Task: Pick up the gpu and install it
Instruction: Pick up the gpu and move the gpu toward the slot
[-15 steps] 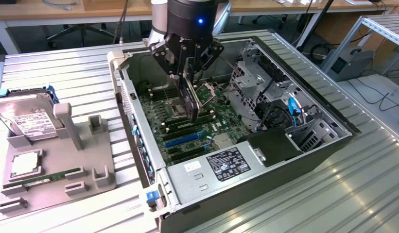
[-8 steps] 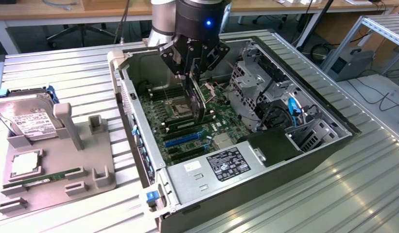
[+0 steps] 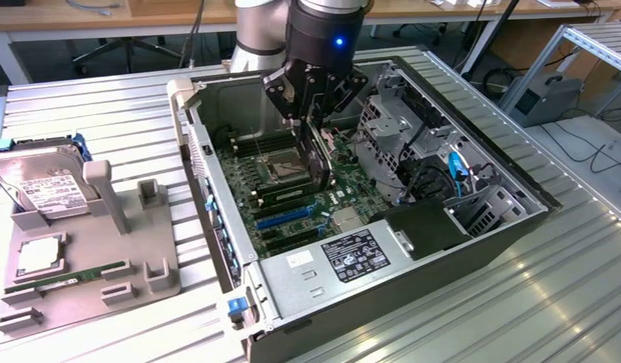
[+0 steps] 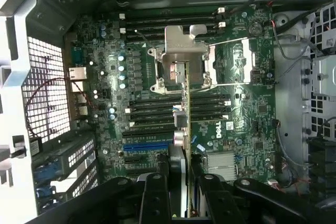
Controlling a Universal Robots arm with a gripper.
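Over the open computer case (image 3: 194,128), in the exterior view, the gpu (image 3: 321,162) is held edge-down, pinched by the end effector (image 3: 318,113) above the motherboard (image 3: 280,200). From the wrist view, the gpu (image 4: 186,108) is seen edge-on between the fingers (image 4: 156,198), over the memory slots (image 4: 152,116) near the blue slot (image 4: 146,145). If lowered misaligned, its connector could be jammed against neighbouring parts.
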